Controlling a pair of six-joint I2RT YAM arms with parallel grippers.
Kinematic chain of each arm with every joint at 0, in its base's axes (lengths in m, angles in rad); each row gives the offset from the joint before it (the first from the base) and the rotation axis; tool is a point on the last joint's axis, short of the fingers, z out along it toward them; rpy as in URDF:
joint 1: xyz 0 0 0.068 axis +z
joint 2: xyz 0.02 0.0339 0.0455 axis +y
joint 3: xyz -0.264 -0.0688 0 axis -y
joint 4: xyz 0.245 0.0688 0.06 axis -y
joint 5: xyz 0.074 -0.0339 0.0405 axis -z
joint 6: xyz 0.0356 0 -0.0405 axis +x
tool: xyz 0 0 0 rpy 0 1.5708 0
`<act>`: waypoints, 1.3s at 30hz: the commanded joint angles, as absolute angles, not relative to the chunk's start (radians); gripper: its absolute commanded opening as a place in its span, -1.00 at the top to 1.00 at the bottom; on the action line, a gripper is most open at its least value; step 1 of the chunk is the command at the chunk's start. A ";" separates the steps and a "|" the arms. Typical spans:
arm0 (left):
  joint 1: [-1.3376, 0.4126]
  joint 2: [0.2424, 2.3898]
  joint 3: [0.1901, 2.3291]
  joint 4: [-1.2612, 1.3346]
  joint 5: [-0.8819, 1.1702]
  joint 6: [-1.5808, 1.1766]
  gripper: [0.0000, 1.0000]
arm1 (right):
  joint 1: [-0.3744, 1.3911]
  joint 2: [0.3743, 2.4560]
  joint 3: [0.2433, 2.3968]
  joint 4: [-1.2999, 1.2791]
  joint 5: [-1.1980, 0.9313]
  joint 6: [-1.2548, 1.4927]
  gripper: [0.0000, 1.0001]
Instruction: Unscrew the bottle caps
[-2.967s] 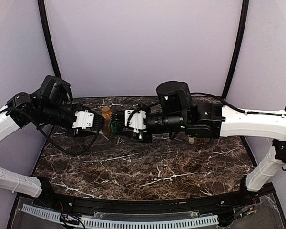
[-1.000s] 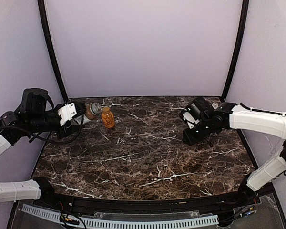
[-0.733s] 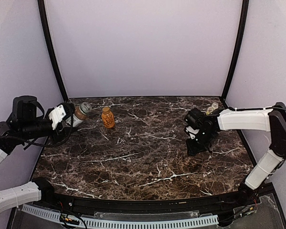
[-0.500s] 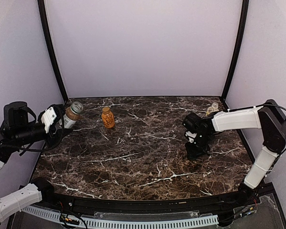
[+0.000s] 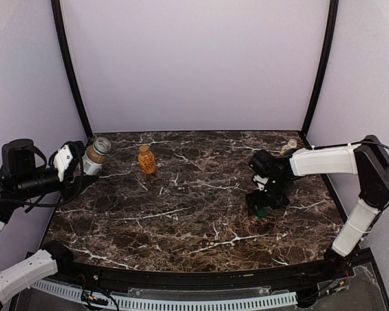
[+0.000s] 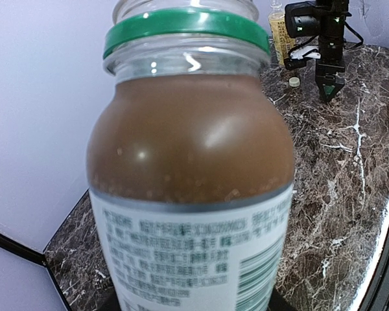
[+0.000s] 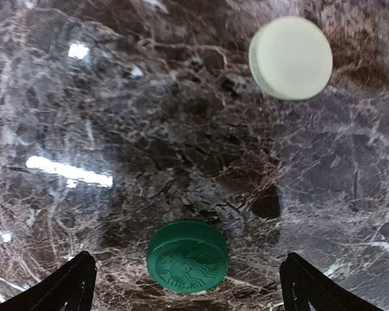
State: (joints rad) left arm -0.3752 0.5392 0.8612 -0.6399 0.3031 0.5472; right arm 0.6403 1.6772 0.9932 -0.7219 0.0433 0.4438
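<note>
**Left gripper** [image 5: 83, 167]: clamped on the lower body of the clear bottle [image 6: 191, 175], which has no cap, a green neck ring, brown contents and a white label.

**Right gripper** [image 7: 188, 288]: points down at the table [image 5: 181, 220] with its fingers [image 7: 74, 285] spread wide. The green cap [image 7: 188, 256] lies flat between them, touching neither.

The cream cap [image 7: 290, 57] lies beyond the right gripper's fingertips, well apart. The orange bottle [image 5: 146, 159] stands near the left gripper, on its right. The tea bottle [image 5: 289, 146] stands behind the right gripper.

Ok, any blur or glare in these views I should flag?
Left wrist: the bottle fills the frame, its label print blurred from closeness. Right wrist: glare streaks the table, while the green cap is sharp. Top view: even light, no blur.
</note>
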 commanded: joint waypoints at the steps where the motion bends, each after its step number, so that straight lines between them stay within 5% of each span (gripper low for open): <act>1: -0.367 0.554 0.886 -0.658 0.371 0.531 0.43 | 0.683 1.603 1.143 -0.827 0.086 0.426 -0.97; 7: -0.367 0.575 0.940 -0.675 0.543 0.517 0.42 | 1.021 1.486 1.449 -0.619 0.195 0.144 -0.92; 13: -0.367 0.613 0.992 -0.676 0.709 0.467 0.41 | 1.166 1.455 1.336 0.244 -0.267 0.067 -0.87; 16: -0.367 0.626 1.012 -0.676 0.740 0.457 0.41 | 1.185 1.551 1.398 0.469 -0.375 0.128 -0.84; 26: -0.367 0.631 1.025 -0.667 0.773 0.460 0.41 | 1.277 1.822 1.724 0.482 -0.386 0.076 -0.79; 39: -0.368 0.630 1.014 -0.637 0.777 0.462 0.40 | 1.279 1.938 1.855 0.358 -0.300 0.095 -0.49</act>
State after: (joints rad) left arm -0.3729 0.6296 1.0153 -0.6594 0.7589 0.4648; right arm 1.2793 1.9038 1.8133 0.3939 -0.3210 0.0898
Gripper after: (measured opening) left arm 0.473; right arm 0.764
